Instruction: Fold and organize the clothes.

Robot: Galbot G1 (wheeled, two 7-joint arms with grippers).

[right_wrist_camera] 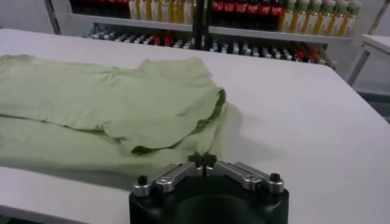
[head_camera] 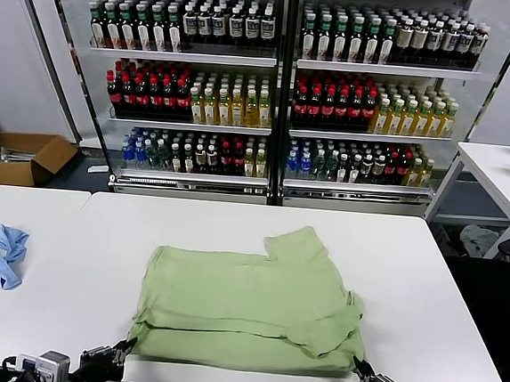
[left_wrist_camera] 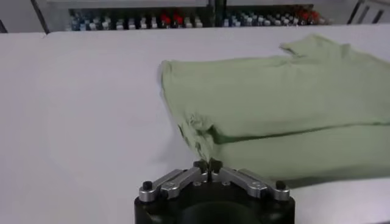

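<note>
Here, the left gripper (left_wrist_camera: 208, 165) sits at the near-left corner of the shirt (head_camera: 250, 302), fingertips pressed together and gripping the cloth. The shirt lies part-folded at the table's (head_camera: 425, 286) near edge, its hem within both arms' reach. The right gripper (right_wrist_camera: 202, 161), likewise clenched and holding the cloth, sits at the near-right corner, suggesting a two-handed fold.

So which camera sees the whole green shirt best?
The head view. It looks down on the whole shirt, folded on the white table, every edge showing. The left wrist view sees only one near corner and runs off the picture. The right wrist view shows the other corner and the dark green collar, not the far side.
</note>
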